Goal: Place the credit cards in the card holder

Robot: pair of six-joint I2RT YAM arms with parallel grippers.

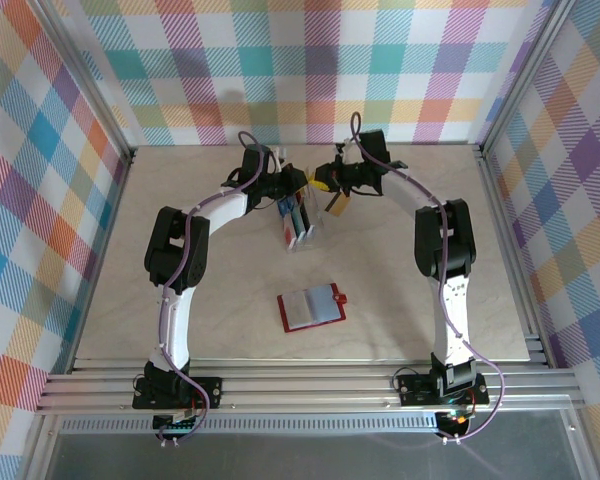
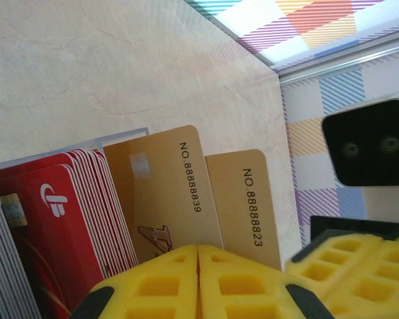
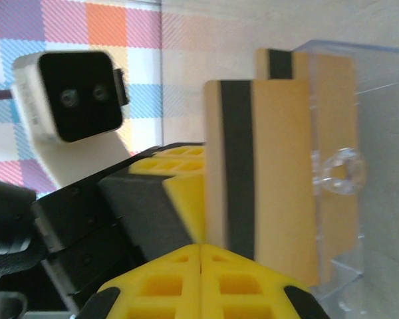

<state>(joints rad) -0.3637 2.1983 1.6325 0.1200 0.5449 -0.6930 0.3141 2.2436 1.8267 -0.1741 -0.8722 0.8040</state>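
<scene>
Two arched arms point(image 1: 175, 250); right tool point(image 3: 201, 247) empty

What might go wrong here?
The left gripper and right gripper crowd together at the clear plastic rack and could collide. The gold card with a dark stripe looks free of the rack with no clear grip on it, so it may drop before reaching the open red wallet.

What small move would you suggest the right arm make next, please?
Probably open the right gripper a little, ready to grip the striped gold card by the clear plastic rack. It looks shut on nothing, short of that card, beside the rack's wall, while the red card holder lies open nearer the arm bases.
</scene>
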